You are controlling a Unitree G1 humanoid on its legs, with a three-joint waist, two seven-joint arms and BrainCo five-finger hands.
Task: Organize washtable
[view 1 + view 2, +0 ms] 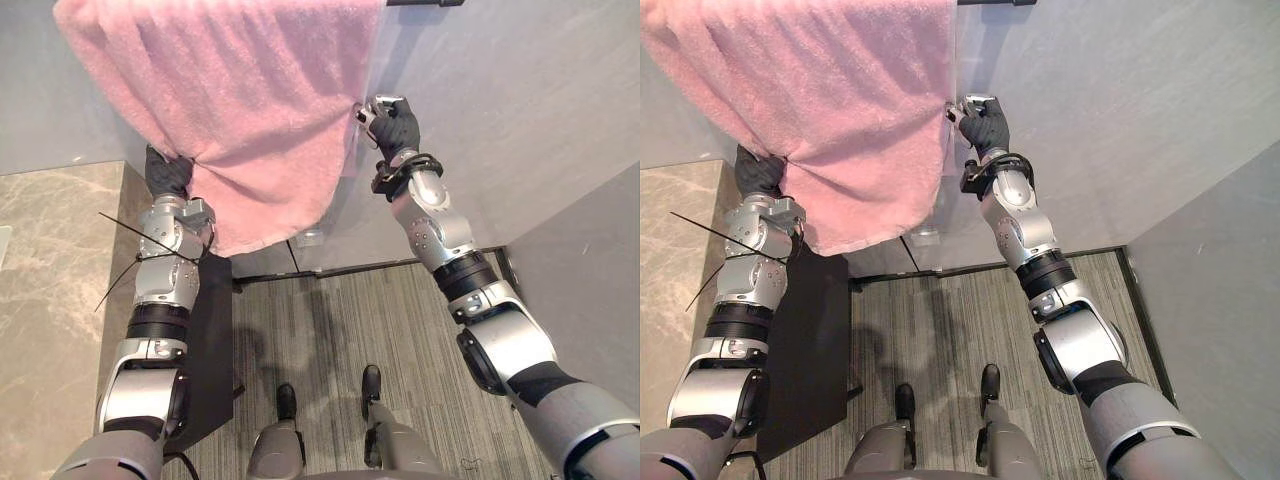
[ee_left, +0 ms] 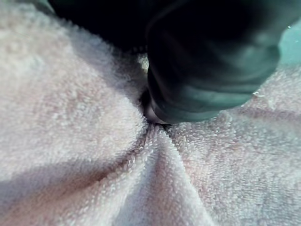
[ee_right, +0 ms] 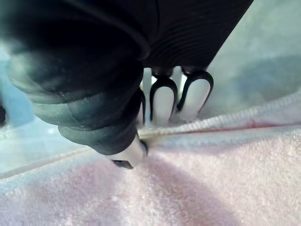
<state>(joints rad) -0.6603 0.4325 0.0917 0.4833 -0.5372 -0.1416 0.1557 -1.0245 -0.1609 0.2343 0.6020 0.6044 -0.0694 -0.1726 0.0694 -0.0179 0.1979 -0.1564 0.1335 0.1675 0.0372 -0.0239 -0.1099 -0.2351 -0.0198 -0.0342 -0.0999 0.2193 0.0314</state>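
Observation:
A pink towel (image 1: 240,110) hangs in front of the grey wall, spread wide between my two hands. My left hand (image 1: 168,175) grips its lower left part, and the cloth bunches into folds where the hand pinches the pink towel (image 2: 94,155). My right hand (image 1: 393,125) holds the towel's right edge at mid height. In the right wrist view the thumb and fingers (image 3: 164,101) pinch the hemmed edge of the pink towel (image 3: 211,179). The towel's lower corner droops down between the arms.
A beige marble counter (image 1: 50,290) lies at the left, with a dark panel (image 1: 210,340) along its side. A grey wall (image 1: 520,120) stands ahead and at the right. Striped grey floor (image 1: 400,380) lies below. A dark fixture (image 1: 425,2) shows at the top edge.

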